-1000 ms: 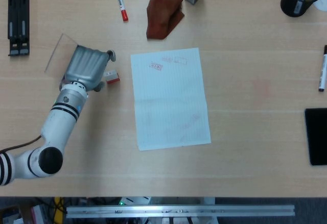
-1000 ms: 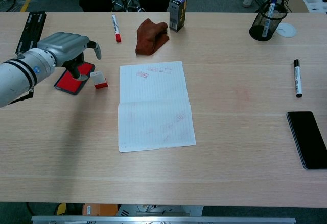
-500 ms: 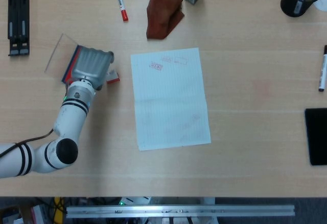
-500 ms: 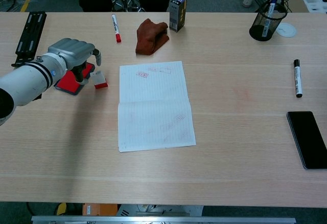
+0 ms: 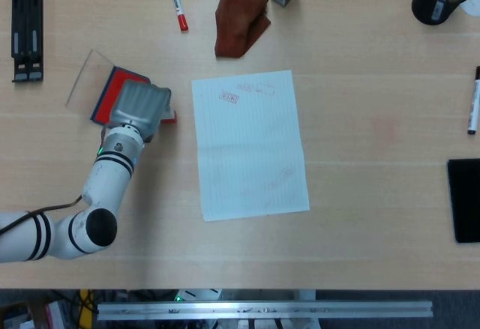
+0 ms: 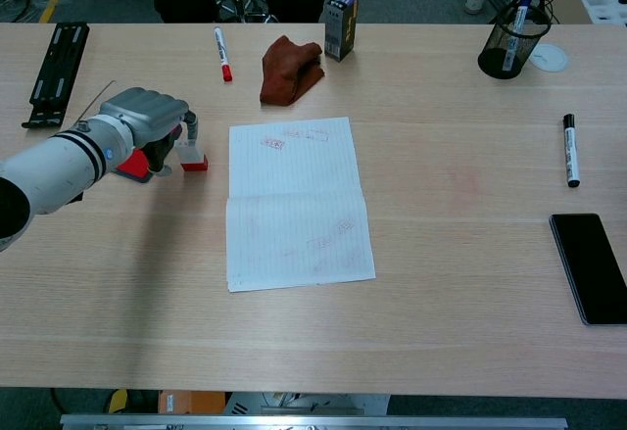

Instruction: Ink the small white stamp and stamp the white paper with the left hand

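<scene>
Several red stamp marks (image 5: pixel 229 97), unreadable, dot the paper (image 5: pixel 250 145); left hand (image 6: pixel 149 117) fingers touch the stamp (image 6: pixel 192 159), grip unclear.

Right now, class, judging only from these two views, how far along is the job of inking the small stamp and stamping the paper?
Early. The left hand is closing around the small white stamp, which stands on the table beside the red ink pad; whether it grips the stamp yet is unclear. The pad is uncovered. The white paper carries some red marks, but inking and stamping this time remain to be done.
</scene>
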Tool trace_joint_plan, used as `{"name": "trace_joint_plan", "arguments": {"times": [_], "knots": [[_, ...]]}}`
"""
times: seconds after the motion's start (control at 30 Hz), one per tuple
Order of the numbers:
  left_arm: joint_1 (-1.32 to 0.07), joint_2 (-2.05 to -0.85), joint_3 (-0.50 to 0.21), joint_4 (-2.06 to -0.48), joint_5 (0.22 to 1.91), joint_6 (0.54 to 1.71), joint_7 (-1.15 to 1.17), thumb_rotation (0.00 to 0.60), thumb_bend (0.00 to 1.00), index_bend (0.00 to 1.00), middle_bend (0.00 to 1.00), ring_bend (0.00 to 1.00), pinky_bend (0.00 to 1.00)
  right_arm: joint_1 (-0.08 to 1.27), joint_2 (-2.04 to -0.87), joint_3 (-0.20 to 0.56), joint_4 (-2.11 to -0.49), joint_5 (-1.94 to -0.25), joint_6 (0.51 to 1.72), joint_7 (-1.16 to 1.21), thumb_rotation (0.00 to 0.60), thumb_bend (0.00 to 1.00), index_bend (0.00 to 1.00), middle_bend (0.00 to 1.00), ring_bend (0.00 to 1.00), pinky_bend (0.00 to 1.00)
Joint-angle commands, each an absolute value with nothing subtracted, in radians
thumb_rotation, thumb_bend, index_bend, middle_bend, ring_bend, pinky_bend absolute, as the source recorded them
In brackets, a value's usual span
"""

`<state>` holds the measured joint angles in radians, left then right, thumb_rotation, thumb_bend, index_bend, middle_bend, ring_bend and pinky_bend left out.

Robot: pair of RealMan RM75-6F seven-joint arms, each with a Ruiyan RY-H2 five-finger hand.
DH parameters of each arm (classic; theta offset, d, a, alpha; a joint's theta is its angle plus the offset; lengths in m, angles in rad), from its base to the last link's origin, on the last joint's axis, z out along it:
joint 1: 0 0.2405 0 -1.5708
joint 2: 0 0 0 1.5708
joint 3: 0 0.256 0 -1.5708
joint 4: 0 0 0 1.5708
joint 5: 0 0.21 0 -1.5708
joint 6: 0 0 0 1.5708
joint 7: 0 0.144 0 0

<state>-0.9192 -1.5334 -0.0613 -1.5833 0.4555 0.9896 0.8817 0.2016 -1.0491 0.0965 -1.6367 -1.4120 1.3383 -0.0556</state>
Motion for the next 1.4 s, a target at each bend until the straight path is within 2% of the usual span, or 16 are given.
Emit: {"name": "trace_joint_plan", "arguments": {"times": [0.03, 0.53, 1.0, 1.4], "knots": [[-0.923, -1.537, -0.056, -1.586, 0.457, 0.990, 0.882, 0.600, 0.21, 0.36, 1.00, 1.00, 1.00, 0.199, -1.049, 0.095, -1.636, -1.412, 1.341, -0.053, 0.600, 0.12, 0.32, 0.44, 0.36, 0.51], [-0.931, -1.580, -0.047, -1.563, 0.492, 1.035, 0.869, 0.600, 0.21, 0.38, 1.00, 1.00, 1.00, 0.184, -1.044, 0.090, -1.635, -1.412, 1.353, -0.046, 0.600, 0.12, 0.32, 0.44, 0.36, 0.51], [-0.949, -1.618, -0.066, -1.507, 0.446, 1.029, 0.889, 0.600, 0.21, 0.46, 1.00, 1.00, 1.00, 0.176, -1.048, 0.087, -1.624, -1.409, 1.353, -0.035, 0.600, 0.12, 0.32, 0.44, 0.36, 0.51], [-0.953, -1.649, -0.068, -1.475, 0.430, 1.030, 0.900, 0.600, 0.22, 0.47, 1.00, 1.00, 1.00, 0.173, -1.048, 0.087, -1.615, -1.406, 1.349, -0.027, 0.600, 0.12, 0.32, 0.44, 0.36, 0.51]]}}
